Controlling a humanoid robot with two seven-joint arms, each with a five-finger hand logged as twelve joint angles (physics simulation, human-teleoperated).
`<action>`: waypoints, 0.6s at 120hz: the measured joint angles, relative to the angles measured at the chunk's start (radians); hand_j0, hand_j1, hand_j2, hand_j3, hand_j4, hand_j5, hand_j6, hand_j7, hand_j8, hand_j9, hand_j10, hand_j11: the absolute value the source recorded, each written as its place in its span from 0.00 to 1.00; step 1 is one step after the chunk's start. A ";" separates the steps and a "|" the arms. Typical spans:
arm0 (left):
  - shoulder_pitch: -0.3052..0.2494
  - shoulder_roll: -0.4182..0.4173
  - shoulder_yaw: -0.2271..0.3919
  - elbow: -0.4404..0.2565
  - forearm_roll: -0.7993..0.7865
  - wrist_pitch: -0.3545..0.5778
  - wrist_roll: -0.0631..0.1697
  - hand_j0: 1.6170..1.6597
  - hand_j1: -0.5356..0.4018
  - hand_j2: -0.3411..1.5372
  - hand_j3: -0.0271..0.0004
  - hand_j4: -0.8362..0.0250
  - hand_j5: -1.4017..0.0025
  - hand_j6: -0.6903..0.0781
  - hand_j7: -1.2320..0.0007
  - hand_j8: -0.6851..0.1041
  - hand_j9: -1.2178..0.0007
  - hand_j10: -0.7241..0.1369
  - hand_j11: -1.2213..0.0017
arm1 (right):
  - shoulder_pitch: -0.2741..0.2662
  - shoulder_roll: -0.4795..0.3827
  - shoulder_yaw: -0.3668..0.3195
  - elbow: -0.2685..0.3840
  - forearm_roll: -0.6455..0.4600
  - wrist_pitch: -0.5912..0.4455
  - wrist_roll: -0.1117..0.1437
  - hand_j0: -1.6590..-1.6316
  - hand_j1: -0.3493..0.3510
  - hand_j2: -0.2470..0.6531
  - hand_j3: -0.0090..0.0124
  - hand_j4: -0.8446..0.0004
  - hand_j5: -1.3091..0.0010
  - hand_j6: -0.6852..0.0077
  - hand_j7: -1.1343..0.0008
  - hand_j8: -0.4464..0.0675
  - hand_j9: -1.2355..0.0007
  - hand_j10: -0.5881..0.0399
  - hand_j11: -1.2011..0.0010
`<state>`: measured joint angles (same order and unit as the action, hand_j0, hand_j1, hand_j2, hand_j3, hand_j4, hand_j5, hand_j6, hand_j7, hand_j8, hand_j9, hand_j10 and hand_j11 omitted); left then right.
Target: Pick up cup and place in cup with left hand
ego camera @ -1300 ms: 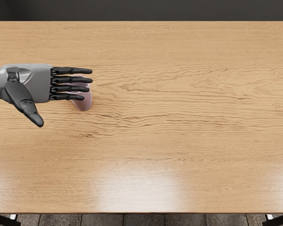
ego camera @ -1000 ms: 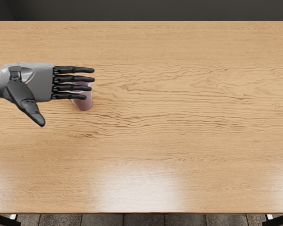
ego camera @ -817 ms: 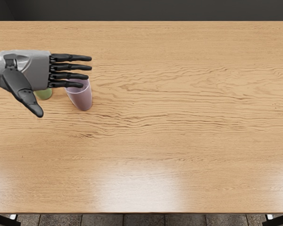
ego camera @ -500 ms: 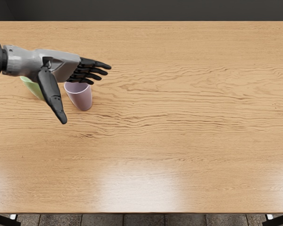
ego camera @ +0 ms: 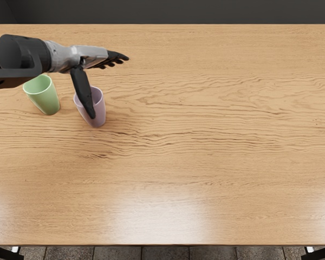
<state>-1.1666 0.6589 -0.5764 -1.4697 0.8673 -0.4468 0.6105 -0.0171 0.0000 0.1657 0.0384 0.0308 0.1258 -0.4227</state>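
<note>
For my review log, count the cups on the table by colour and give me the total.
Green cup: 1
Light purple cup, partly hidden by the left robot hand's thumb: 1
Total cups: 2

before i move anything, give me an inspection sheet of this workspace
Surface: wood-grain table, pale glare toward its near edge.
Job's things: green cup and purple cup, upright side by side, apart.
Clutter: nothing seen.
Hands: left hand open, holding nothing, its thumb overlapping the purple cup in view; contact unclear. Right hand not in view.
Cables: nothing seen.
Surroundings: tiled floor beyond the near edge, dark background beyond the far edge.
</note>
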 joint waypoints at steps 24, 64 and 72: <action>0.016 -0.018 0.060 0.046 0.122 0.090 0.000 0.96 0.90 0.19 0.99 0.92 0.96 0.85 0.96 0.82 0.96 0.80 0.96 | 0.000 0.000 0.000 0.000 0.000 0.000 0.000 0.04 0.00 0.27 0.42 1.00 1.00 0.99 1.00 0.87 1.00 0.94 1.00; 0.077 -0.036 0.101 0.100 0.229 0.200 0.000 0.96 0.87 0.19 0.99 0.90 0.94 0.82 0.94 0.79 0.94 0.77 0.94 | 0.000 0.000 0.000 0.000 -0.001 0.000 0.001 0.04 0.00 0.27 0.42 1.00 1.00 0.99 1.00 0.87 1.00 0.94 1.00; 0.077 -0.051 0.107 0.120 0.233 0.214 0.000 0.96 0.86 0.19 0.99 0.89 0.94 0.81 0.93 0.78 0.93 0.76 0.93 | 0.000 0.000 0.000 0.000 -0.001 0.000 0.001 0.04 0.00 0.27 0.42 1.00 1.00 0.99 1.00 0.87 1.00 0.94 1.00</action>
<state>-1.0891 0.6081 -0.4698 -1.3493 1.1005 -0.2330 0.6109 -0.0169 0.0000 0.1658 0.0384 0.0302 0.1258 -0.4221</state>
